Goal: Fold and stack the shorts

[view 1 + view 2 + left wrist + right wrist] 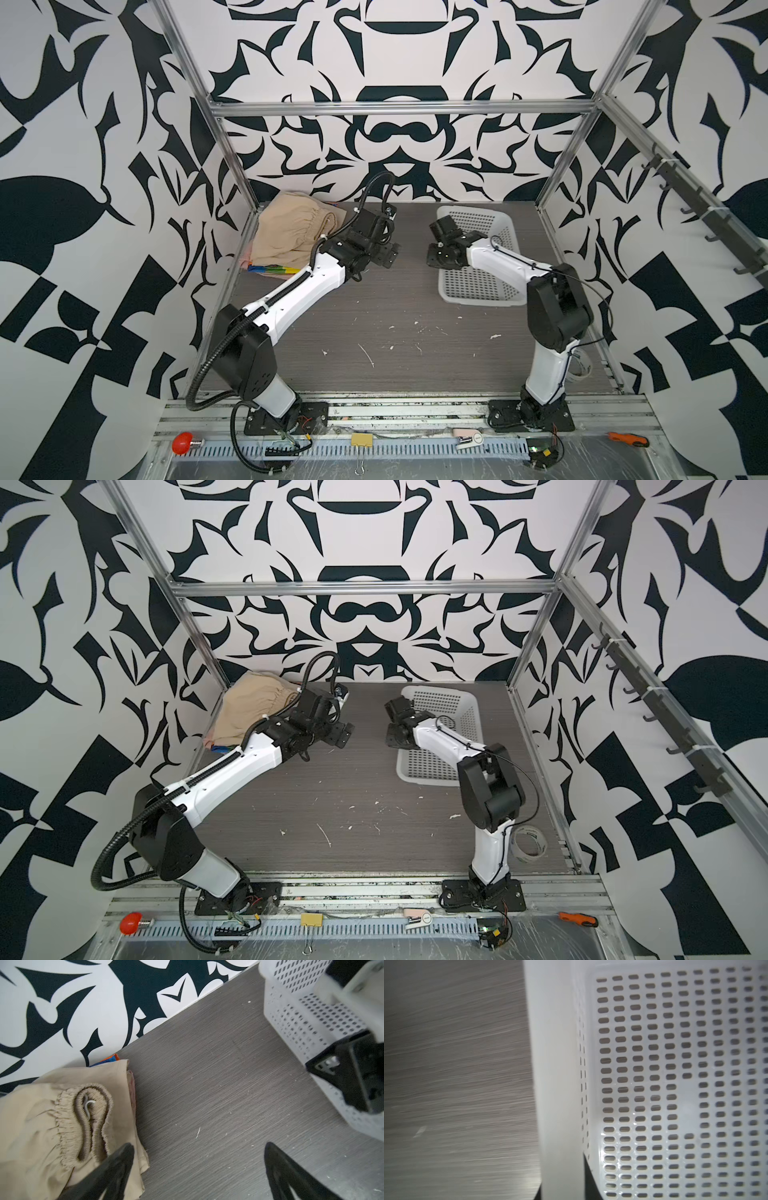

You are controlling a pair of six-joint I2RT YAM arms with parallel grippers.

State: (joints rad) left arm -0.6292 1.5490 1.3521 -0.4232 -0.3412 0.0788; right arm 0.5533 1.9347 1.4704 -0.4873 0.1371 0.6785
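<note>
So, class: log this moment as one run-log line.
shorts: stacked, beige pair on top | left gripper: open, empty | right gripper: closed on basket rim

A white perforated basket (478, 300) stands far right on the grey worktop (374, 316). A tape roll (528, 845) lies near the front-right corner.

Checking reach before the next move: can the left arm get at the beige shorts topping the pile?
Probably yes. The left gripper hangs open beside the beige shorts, one finger over their edge, nothing lying on them; the right gripper is away, pinching the basket rim.
</note>
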